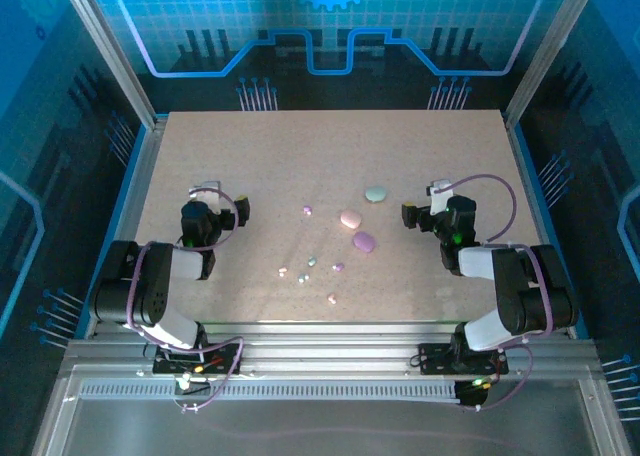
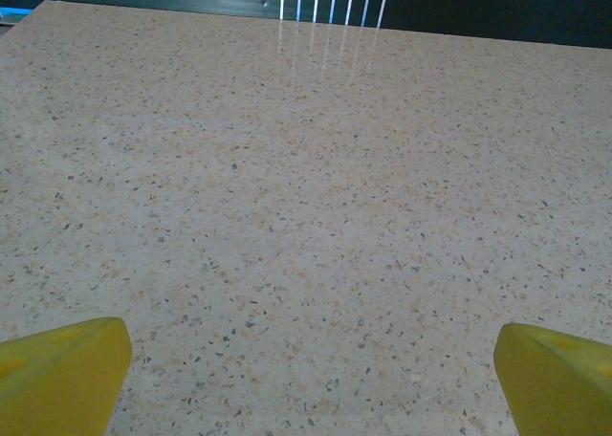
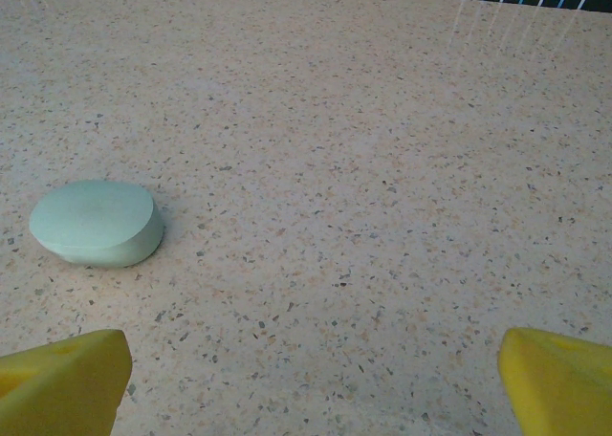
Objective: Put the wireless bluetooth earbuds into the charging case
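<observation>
On the speckled table (image 1: 250,146), the left gripper (image 1: 207,190) hangs over the left side, about midway between the near and far edges. Its yellow fingers (image 2: 62,369) are spread wide with nothing between them, and in its wrist view only bare tabletop runs ahead to the far edge.

Toward the middle, five of the tiny earbuds (image 1: 312,261) lie loose in a scatter nearer the near edge, in pink, pale mint and purple, each apart from the others. A sixth earbud (image 1: 307,210) sits alone farther back. None is inside a case.

Just right of centre, three closed oval cases form a short slanting line. The purple case (image 1: 364,241) is nearest and the pink case (image 1: 350,218) is just beyond it. The mint case (image 1: 376,193) is farthest back and lies flat on the surface.

The right gripper (image 1: 437,188) hovers on the right side of the table, level with the mint case (image 3: 96,223), which lies ahead and to the left in the right wrist view. Its yellow fingers (image 3: 559,383) also stand fully apart, empty and touching nothing.
</observation>
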